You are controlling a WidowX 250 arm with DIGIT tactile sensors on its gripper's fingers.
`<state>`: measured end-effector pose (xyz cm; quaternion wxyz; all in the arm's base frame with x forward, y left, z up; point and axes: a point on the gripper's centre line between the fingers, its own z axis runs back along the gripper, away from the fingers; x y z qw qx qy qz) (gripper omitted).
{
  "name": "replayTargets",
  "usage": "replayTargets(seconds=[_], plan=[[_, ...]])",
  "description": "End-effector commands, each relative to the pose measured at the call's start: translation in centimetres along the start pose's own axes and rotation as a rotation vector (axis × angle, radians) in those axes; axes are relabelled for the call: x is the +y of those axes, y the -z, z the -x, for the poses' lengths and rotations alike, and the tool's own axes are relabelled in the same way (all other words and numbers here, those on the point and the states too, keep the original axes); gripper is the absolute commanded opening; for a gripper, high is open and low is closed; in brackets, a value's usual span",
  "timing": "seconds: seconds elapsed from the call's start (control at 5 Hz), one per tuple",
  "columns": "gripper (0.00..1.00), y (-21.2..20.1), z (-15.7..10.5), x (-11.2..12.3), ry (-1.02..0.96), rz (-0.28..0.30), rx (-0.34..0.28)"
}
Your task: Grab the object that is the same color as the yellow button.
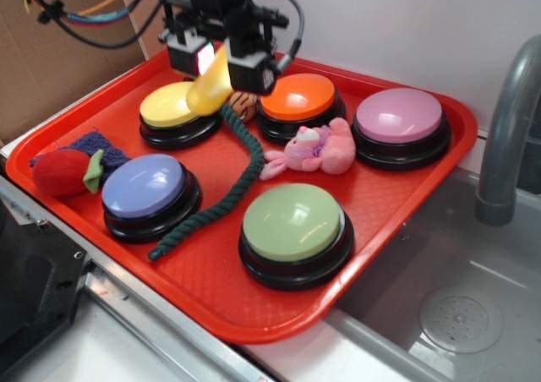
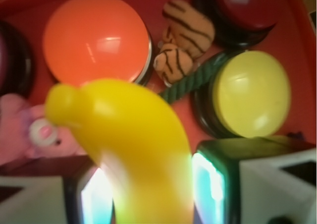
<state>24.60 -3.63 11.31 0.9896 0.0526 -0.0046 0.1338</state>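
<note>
My gripper (image 1: 218,69) is shut on the yellow toy banana (image 1: 211,86) and holds it in the air above the red tray, between the yellow button (image 1: 173,105) and the orange button (image 1: 297,97). In the wrist view the banana (image 2: 133,149) fills the middle, pinched between both fingers (image 2: 210,184), with its tip pointing up left. Below it lie the yellow button (image 2: 252,92), the orange button (image 2: 96,38), the dark green rope (image 2: 190,80) and a striped tiger toy (image 2: 181,40).
The red tray (image 1: 211,289) also holds a blue button (image 1: 144,188), a light green button (image 1: 292,221), a pink-purple button (image 1: 399,116), a pink plush (image 1: 317,150), the rope (image 1: 228,188) and a red strawberry toy (image 1: 63,171). A sink and grey faucet (image 1: 507,120) stand to the right.
</note>
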Motion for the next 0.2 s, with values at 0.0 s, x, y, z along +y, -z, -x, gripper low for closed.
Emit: replayTargets(seconds=[0.0], plan=[[0.00,-3.25,-0.15,1.51,0.001,0.074,-0.049]])
